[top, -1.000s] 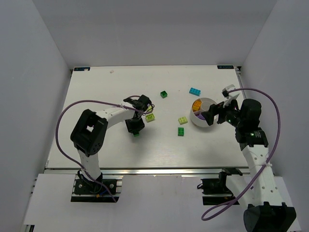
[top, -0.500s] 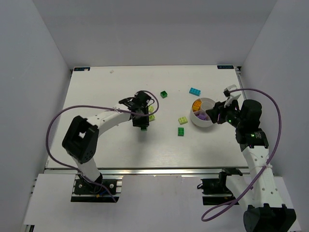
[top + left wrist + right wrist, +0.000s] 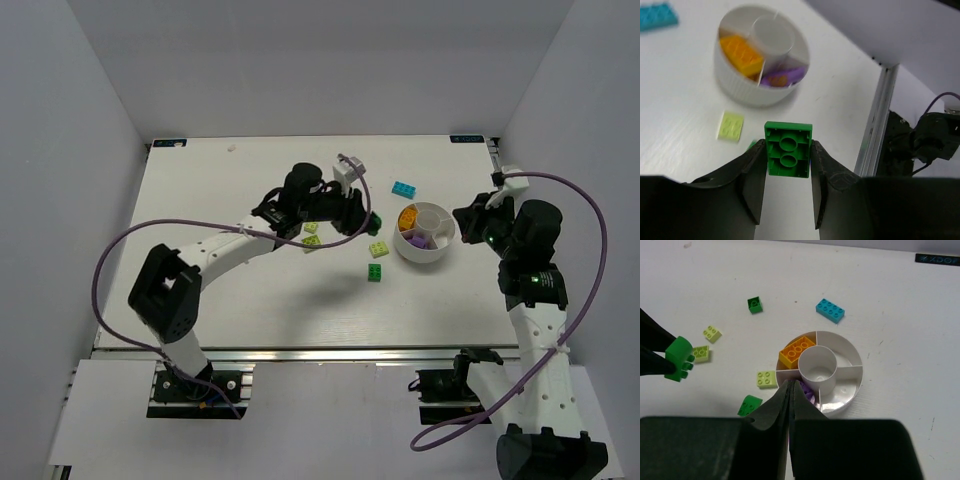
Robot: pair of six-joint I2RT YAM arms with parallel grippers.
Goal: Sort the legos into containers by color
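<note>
Right gripper (image 3: 790, 390) was pinched shut and empty, just beside the bowl (image 3: 420, 256). Left gripper (image 3: 788, 156) was clamped on a dark green brick (image 3: 788, 147), off the table, left of the bowl. Orange brick (image 3: 797, 351) and purple bricks (image 3: 782, 77) sat in separate compartments; cyan brick (image 3: 830, 310) lay beyond.

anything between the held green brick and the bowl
Nothing visible. The dark green plastic brick is held aloft; a lime plastic brick lies flat below its way to the round white divided bowl.
</note>
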